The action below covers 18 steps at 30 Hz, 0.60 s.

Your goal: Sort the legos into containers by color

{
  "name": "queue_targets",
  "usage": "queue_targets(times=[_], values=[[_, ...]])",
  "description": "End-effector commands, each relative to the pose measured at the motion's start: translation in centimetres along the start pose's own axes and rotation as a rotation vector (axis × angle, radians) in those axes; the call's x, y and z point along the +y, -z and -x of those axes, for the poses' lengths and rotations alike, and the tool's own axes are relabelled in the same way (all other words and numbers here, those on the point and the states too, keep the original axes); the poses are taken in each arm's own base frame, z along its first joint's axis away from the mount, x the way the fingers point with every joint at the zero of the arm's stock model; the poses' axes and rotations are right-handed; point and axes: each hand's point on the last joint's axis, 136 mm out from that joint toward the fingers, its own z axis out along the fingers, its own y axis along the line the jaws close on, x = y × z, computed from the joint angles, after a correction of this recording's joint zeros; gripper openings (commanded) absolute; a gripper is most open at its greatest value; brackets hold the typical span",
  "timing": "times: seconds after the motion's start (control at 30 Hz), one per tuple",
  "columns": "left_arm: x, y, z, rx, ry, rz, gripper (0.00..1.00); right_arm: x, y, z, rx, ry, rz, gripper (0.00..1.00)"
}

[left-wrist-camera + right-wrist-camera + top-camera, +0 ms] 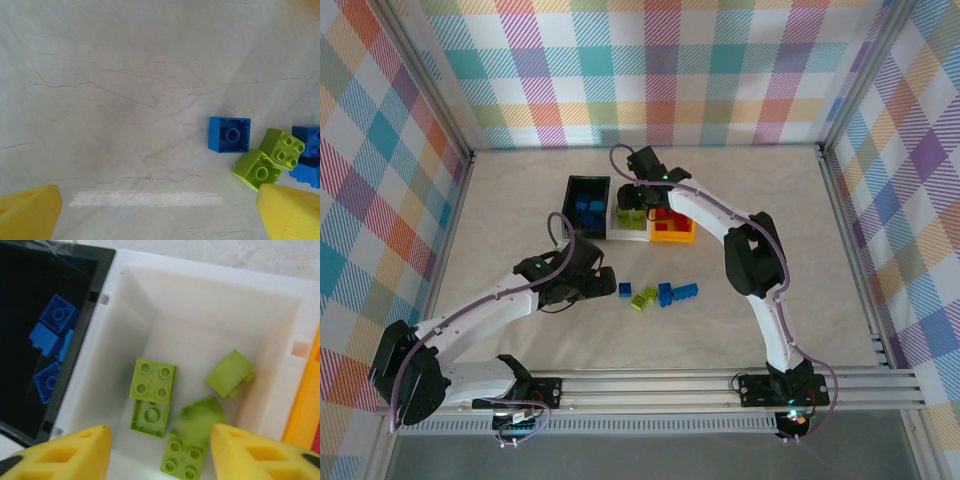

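Observation:
My right gripper (160, 457) is open over the white container (210, 295), its yellow fingers (65, 455) wide apart. Several lime legos (152, 380) lie in this bin. One lime lego (202, 415) is blurred and touches neither finger. In the top view the right gripper (638, 200) hovers over the white container (630, 228), between the black container (588, 183) and the orange one (673, 237). My left gripper (160, 215) is open low over the table, holding nothing. A blue lego (229, 134) and two lime legos (282, 146) lie just ahead to its right.
Blue legos (52, 340) lie in the black bin. Red ones (670, 218) show in the orange bin (305, 415). A loose cluster of blue and lime bricks (660, 294) sits mid-table, right of the left gripper (605, 282). Plaid walls enclose the table.

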Motion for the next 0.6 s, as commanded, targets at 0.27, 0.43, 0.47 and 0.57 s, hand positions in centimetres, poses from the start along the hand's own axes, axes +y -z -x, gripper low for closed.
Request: queue_targets(times=[0.27,0.43,0.47,0.57], values=[[-4.3,-4.1,-1.5,0.109,-0.115,-0.05,0.82,1.2,9.7,-0.4,-0.147,-0.005,0.113,0.64],[-6.3,-6.7,-1.5,0.134,-0.143,-0.033,0.71,-0.4,12.1,-4.6,-0.137,-0.023,0.116,0.64],[-6.5,-7.1,-1.4,0.139,-0.142,-0.03,0.7,-0.8,12.5,-5.4,-0.136,-0.026,0.114,0.64],[-7.0,-8.1,-1.0,0.135,-0.136,-0.014,0.69,-1.6,13.6,-7.4,-0.131,-0.036,0.109,0.64]])
